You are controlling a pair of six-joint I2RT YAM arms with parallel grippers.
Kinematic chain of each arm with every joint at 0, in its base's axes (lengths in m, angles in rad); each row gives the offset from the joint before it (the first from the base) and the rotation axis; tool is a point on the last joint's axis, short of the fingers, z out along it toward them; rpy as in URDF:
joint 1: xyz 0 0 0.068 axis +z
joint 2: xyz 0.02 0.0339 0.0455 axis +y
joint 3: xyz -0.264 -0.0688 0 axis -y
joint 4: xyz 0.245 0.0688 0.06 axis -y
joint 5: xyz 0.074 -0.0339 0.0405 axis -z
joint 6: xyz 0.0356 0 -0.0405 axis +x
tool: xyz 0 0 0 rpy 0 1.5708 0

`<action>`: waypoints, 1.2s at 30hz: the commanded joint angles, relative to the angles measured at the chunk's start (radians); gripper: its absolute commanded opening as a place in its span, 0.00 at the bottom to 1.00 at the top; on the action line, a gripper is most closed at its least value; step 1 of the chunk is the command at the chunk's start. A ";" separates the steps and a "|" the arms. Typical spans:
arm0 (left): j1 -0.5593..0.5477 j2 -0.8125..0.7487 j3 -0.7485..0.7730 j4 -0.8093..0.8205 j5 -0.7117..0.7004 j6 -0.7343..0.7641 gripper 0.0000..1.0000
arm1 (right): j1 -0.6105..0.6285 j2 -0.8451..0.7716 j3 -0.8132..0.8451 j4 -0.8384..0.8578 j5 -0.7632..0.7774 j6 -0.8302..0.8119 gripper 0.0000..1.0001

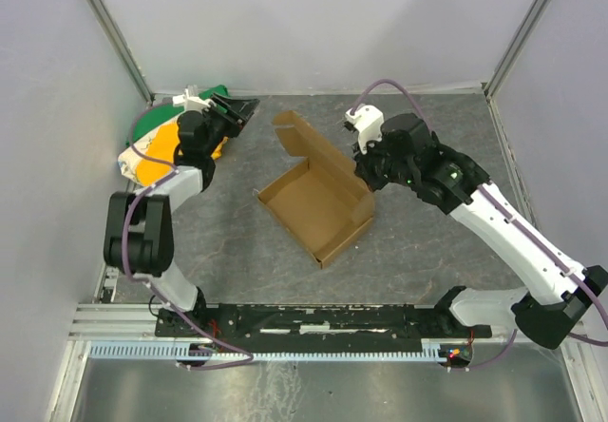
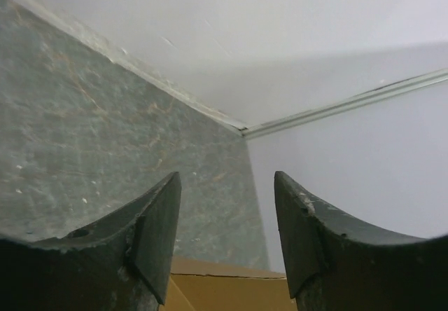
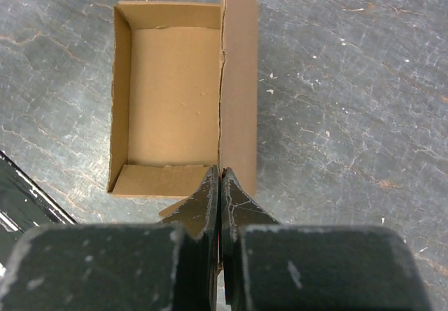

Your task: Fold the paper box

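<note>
The paper box [image 1: 313, 203] is a brown cardboard tray sitting mid-table with its walls up. Its lid flap [image 1: 309, 137] stands tilted at the far side. In the right wrist view the paper box [image 3: 171, 94] lies just ahead, its long wall running straight into the jaws. My right gripper [image 1: 364, 170] [image 3: 220, 174] is shut on that wall's top edge at the box's right corner. My left gripper [image 1: 237, 113] [image 2: 225, 181] hovers open at the back left, apart from the box. Nothing sits between its fingers, and a strip of the paper box [image 2: 231, 286] shows below them.
A green, yellow and white cloth bundle [image 1: 157, 142] lies at the back left corner, under the left arm. Grey walls close the table on three sides. A black rail [image 1: 323, 322] with the arm bases runs along the near edge.
</note>
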 commanded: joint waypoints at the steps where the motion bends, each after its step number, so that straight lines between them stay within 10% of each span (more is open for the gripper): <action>1: 0.004 0.121 0.035 0.289 0.188 -0.270 0.60 | -0.044 -0.014 0.040 0.049 -0.104 -0.021 0.02; 36: -0.092 0.085 -0.111 0.160 0.256 -0.216 0.59 | -0.112 0.124 0.084 0.068 -0.192 0.018 0.02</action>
